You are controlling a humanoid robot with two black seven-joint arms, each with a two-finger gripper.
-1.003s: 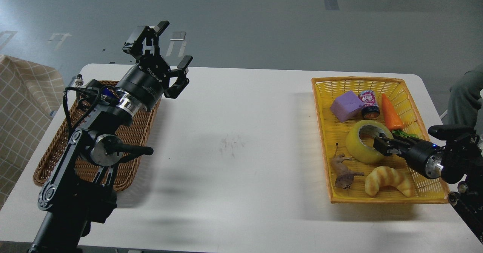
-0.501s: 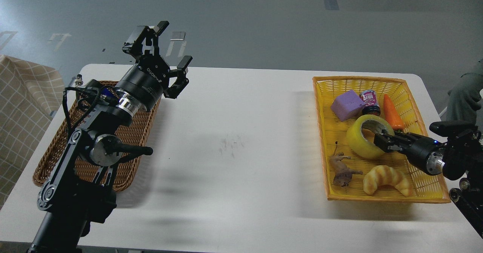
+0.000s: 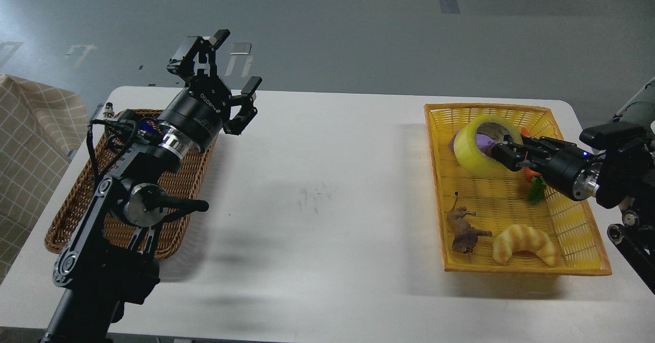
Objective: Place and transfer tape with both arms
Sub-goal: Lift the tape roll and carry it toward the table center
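Note:
The yellow tape roll hangs in the air over the back of the yellow basket, tilted, with its hole facing up and right. My right gripper comes in from the right and is shut on the roll's rim, one finger inside the core. My left gripper is open and empty, raised above the back right corner of the brown wicker basket at the table's left.
In the yellow basket lie a croissant-shaped bread, a small toy animal, and a purple block and an orange carrot, both mostly hidden behind the tape and gripper. A checked cloth hangs at far left.
My right gripper has lifted the tape roll up off the yellow basket's floor and moved it toward the back. The left arm has barely moved.

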